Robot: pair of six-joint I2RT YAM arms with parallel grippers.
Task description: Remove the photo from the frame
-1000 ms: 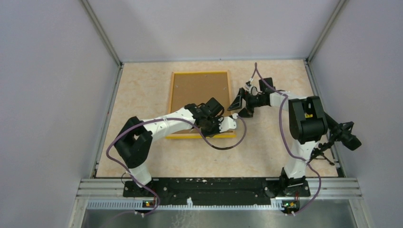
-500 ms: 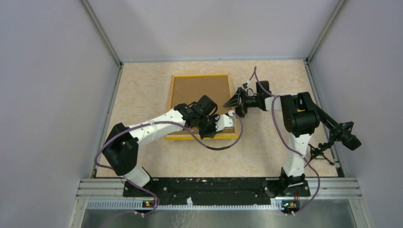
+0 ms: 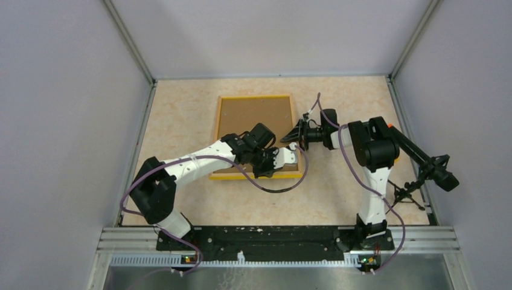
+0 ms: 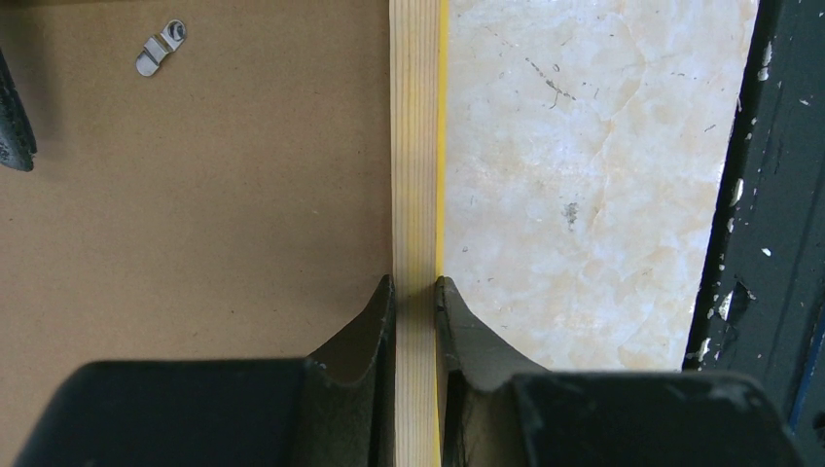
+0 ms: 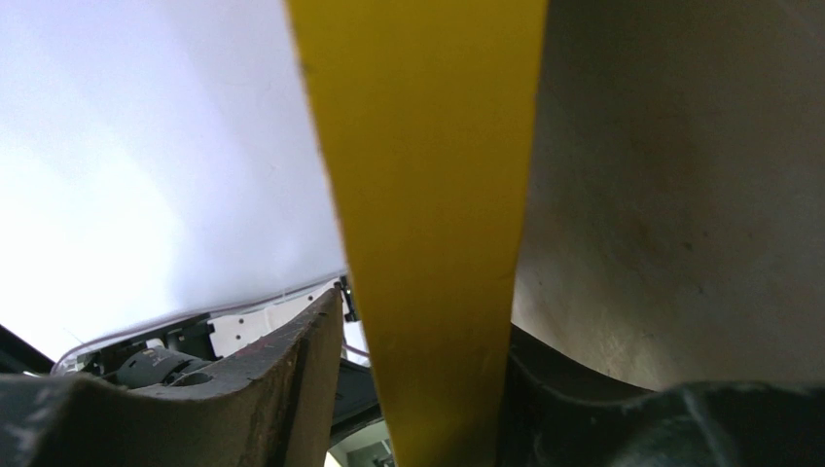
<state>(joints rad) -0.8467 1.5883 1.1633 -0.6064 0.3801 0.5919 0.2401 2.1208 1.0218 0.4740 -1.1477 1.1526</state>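
On the middle of the table (image 3: 181, 127), the frame (image 3: 250, 118) is lying face down with its brown back panel (image 4: 195, 214) up and its long axis running near to far; I am counting one frame, one panel and several metal turn clips (image 4: 159, 49) showing. My left gripper (image 4: 415, 292) is clamping the near wooden rim close to the right corner, and my right gripper (image 5: 428, 321) is closing around the yellow right edge partway along, so only the left is holding the frame. The photo is not showing in any view; I am judging it is lying under the panel, left and far of both grippers
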